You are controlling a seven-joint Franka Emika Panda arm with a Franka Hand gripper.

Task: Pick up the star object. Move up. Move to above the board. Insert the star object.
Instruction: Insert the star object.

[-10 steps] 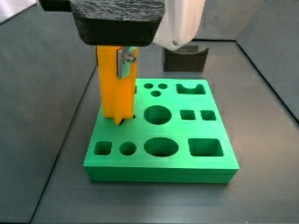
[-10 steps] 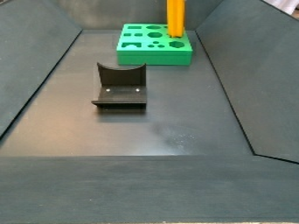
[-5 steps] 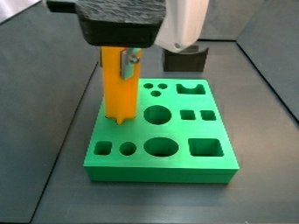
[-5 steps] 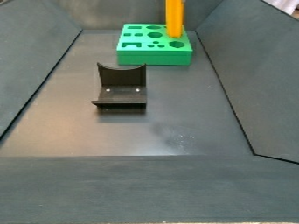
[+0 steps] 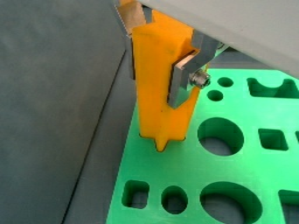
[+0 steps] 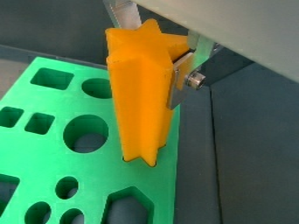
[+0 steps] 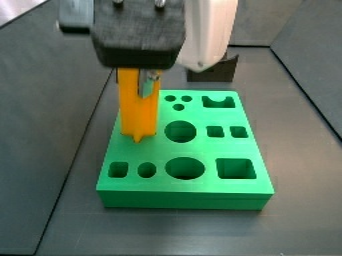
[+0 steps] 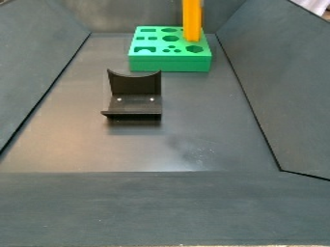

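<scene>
The gripper (image 5: 163,66) is pinching the star object (image 5: 160,83), a bright orange peg with ridged sides and a star-shaped end, which is hanging upright below it. The peg's lower end is sitting in a hole near one edge of the green board (image 7: 201,190), directly beneath the gripper. The fixture (image 8: 131,95) is standing well apart.
</scene>
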